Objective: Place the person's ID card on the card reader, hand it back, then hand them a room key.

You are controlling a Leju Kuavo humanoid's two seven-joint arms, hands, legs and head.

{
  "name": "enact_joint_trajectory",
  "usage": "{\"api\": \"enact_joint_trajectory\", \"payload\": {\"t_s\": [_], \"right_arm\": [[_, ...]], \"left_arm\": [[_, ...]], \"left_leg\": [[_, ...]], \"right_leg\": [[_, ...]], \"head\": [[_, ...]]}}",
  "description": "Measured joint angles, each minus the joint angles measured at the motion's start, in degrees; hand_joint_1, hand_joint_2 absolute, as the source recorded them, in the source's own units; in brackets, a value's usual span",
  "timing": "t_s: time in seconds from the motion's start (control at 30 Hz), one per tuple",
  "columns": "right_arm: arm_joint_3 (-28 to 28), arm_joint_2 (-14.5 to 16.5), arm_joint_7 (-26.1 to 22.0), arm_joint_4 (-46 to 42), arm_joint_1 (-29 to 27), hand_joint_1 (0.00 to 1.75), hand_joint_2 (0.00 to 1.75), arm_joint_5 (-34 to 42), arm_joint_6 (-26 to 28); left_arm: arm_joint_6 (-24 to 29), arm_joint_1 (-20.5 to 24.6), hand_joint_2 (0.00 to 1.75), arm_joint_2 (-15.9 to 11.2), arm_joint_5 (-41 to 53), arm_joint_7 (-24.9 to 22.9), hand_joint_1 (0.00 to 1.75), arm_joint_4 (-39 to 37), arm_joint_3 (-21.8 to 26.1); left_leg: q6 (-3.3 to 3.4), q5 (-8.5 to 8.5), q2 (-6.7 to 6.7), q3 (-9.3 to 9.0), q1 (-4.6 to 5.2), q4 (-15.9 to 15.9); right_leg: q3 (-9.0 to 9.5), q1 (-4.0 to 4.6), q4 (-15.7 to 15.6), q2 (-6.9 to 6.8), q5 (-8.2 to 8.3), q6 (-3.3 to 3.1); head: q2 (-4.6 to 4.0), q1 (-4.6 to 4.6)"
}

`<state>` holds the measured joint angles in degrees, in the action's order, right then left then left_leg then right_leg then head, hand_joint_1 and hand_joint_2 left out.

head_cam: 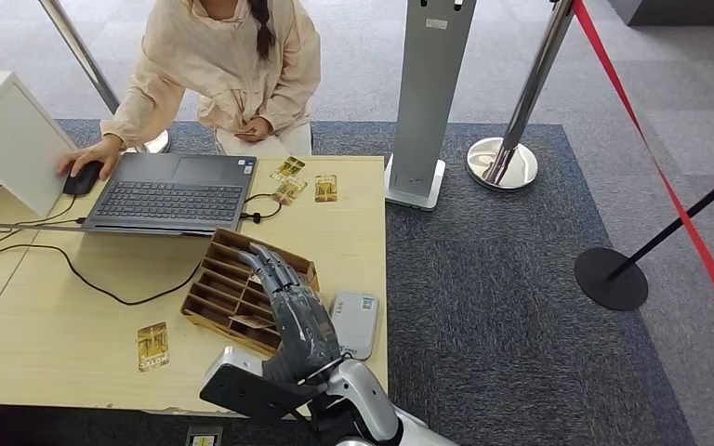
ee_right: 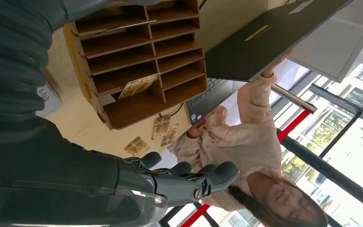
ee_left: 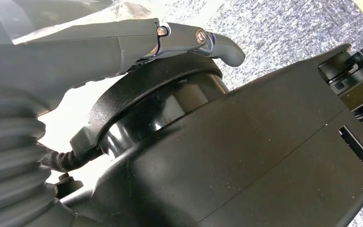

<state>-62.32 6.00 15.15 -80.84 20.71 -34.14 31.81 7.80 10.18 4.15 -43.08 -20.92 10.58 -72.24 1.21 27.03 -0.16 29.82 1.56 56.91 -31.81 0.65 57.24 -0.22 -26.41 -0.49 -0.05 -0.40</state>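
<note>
A wooden desk ends at its right edge just beside a grey card reader, with open dark carpet beyond. Left of the reader sits a brown slotted card rack. The right hand hovers over the rack's right end, fingers straight and apart, holding nothing. Cards lie beyond the rack, near a laptop, well apart from the hand. The left hand hangs by the robot's body; its grip cannot be judged.
</note>
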Motion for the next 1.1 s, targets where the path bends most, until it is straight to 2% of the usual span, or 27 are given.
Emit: {"api": "enact_joint_trajectory", "payload": {"t_s": [0.37,0.6,1.1], "right_arm": [[-1.1,0.7,-2.1,5.2,-0.4,0.14,1.75,1.6,0.9],[-2.2,2.2,-2.7,8.2,-0.6,0.30,1.75,1.6,2.3],[-4.2,3.3,-2.5,13.0,0.5,0.27,1.75,2.8,4.5]], "left_arm": [[0.1,0.1,1.75,-0.1,-0.2,-0.7,0.00,0.0,0.0],[0.1,0.1,1.75,-0.1,-0.1,-1.0,0.00,0.0,0.0],[0.2,0.2,1.75,-0.2,-0.3,-1.8,0.00,0.1,0.0]], "left_leg": [[0.00,0.00,0.01,0.00,0.00,0.0],[0.00,0.00,0.00,0.00,-0.01,0.0],[0.00,0.01,0.00,0.00,-0.01,0.0]], "right_leg": [[0.00,0.00,0.0,0.00,-0.01,0.01],[0.00,0.01,0.0,0.00,-0.02,0.02],[0.01,0.01,0.0,0.00,-0.02,0.03]], "head": [[0.01,0.00],[0.01,0.00],[0.01,0.01]]}}
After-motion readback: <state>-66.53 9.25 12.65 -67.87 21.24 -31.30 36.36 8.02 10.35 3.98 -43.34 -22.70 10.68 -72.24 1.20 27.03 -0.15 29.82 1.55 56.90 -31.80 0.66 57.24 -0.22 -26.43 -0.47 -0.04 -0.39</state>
